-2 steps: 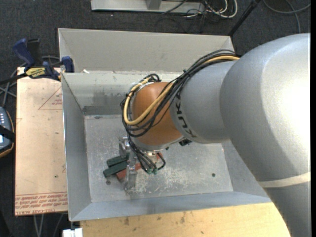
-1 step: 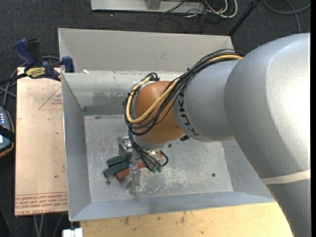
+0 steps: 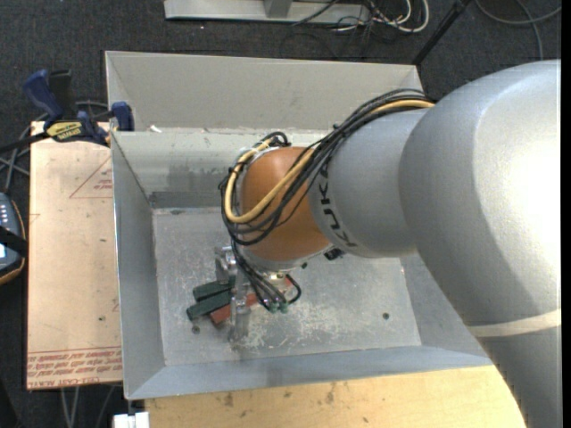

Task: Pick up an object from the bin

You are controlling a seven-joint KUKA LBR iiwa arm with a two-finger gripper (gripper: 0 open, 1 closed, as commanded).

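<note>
End effector [image 3: 237, 315] low over floor of grey metal bin [image 3: 357, 306], placed for pick; spread or pressed together cannot be told. Dark green block [image 3: 209, 298] just left of it, reddish piece [image 3: 219, 313] alongside: probable target, being nearest.

I see my arm [image 3: 428, 176] reaching in from the right, its orange wrist cover [image 3: 278, 210] wrapped in yellow and black cables [image 3: 239, 205], low over the grey metal bin [image 3: 134, 239]. The claw [image 3: 237, 315] sits down near the bin's floor, towards the front left. Just beside it on the left lies a small heap: a dark green flat piece [image 3: 207, 294] with a reddish-brown block [image 3: 219, 313] against it. A small red thing [image 3: 261, 301] shows on the claw's other side, under the wrist. I cannot tell whether the claw touches any of them. The floor around is bare, scuffed metal.
</note>
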